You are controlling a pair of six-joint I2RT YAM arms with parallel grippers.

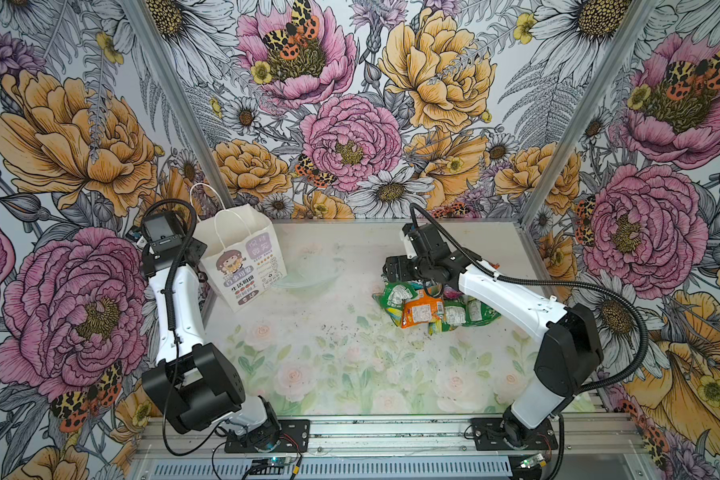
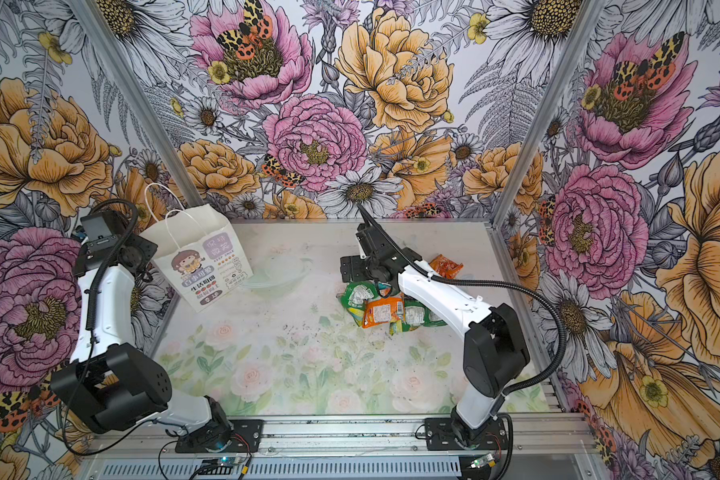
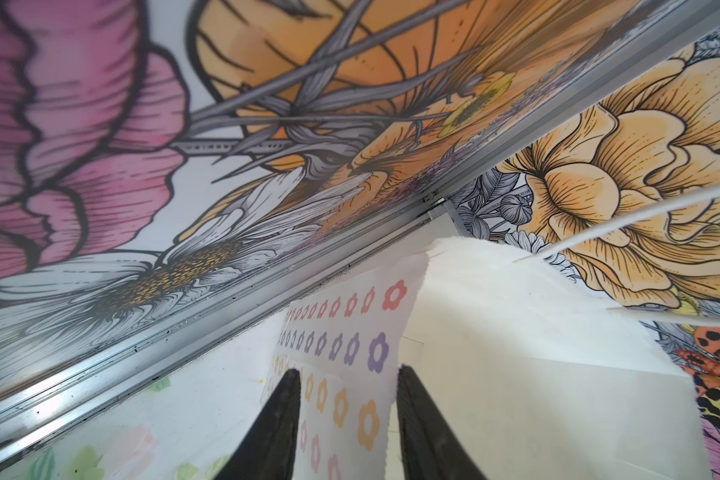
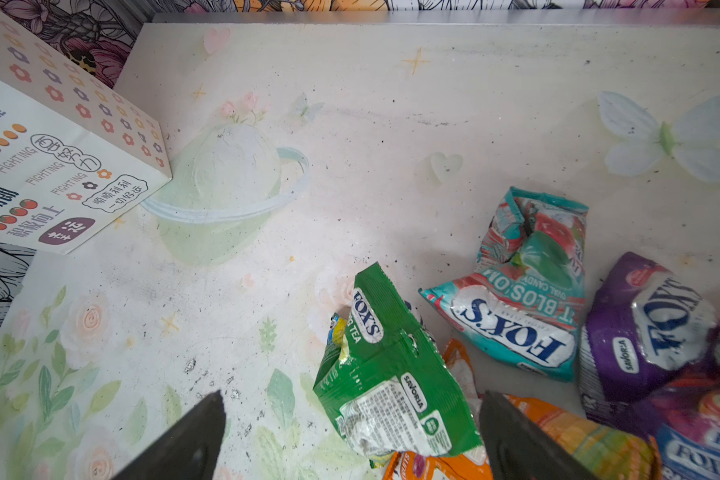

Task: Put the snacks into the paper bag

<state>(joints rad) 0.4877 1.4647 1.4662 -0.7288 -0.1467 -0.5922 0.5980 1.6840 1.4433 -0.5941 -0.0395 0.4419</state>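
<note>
1. Snacks, small crinkly plastic candy packets (image 1: 429,309): heaped loose on the pale flower-printed tabletop (image 1: 308,357), right of centre in both top views. One stray orange packet (image 2: 445,265) lying just behind the right arm (image 2: 433,286), a little apart from the heap.
2. At lower right of the right wrist view: green "FOX'S" packet (image 4: 391,386), teal packet (image 4: 524,291) and purple packet (image 4: 649,332), with more orange ones partly underneath.
3. Tall white paper bag with thin cord handles and a cartoon girl on its face (image 1: 242,257): standing at the left of the table in both top views, leaning, mouth open upward, well apart from the heap.
4. Inside of the bag: only bare white inner wall showing in the top views, bottom hidden, no packet seen in it.
5. Left gripper (image 3: 348,370): at the bag's flower-dotted side wall, jaws apart with that wall between them, no visible pinch on the paper.
6. Right gripper (image 4: 352,395): well above the heap, jaws wide apart astride the green "FOX'S" packet, nothing held.
7. Progress, as a judgement: at or near the start. No packet visibly bagged, the whole heap left to move, bag seemingly being steadied for a first pick.
</note>
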